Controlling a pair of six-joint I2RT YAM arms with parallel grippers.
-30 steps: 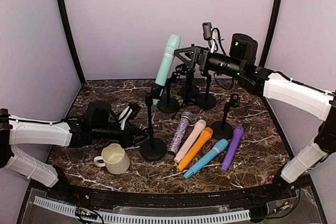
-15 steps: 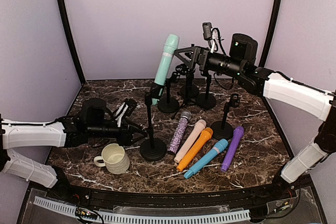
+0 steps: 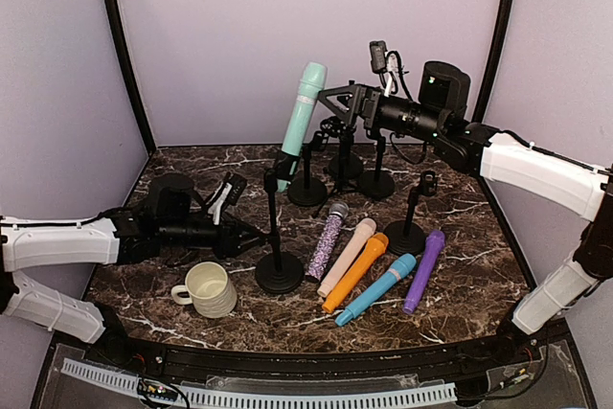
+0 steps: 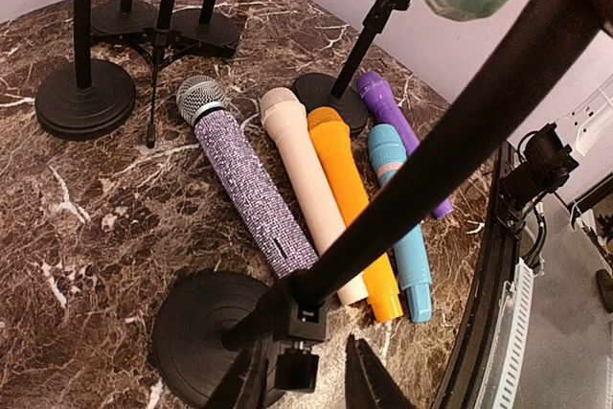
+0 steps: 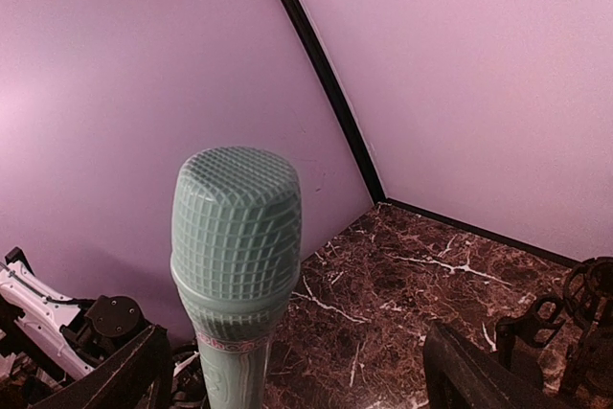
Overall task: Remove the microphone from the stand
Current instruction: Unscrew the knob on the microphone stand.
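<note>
Mint-green microphone (image 3: pixel 303 107) from above: tilted in the clip of the front stand (image 3: pixel 279 271), high over the marble bench (image 3: pixel 469 275). Right tool (image 3: pixel 330 102) just beside its head, spread wide, nothing held. Left tool (image 3: pixel 251 237) low by the post, probably to pin the stand against the pull.

Left wrist: fingers (image 4: pixel 369 385) narrowly apart either side of the collar partway up the post; cannot tell whether clamped. Loose microphones (image 4: pixel 350 198) near the base, bench edge close behind them.

Right wrist: grille between wide fingers (image 5: pixel 479 371), untouched; open room upward.

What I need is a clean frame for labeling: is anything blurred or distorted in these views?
Left wrist: the stand pole looms close and soft, the table rim bows. Right wrist: the mint microphone is sharp. Top external: even light, all sharp.
</note>
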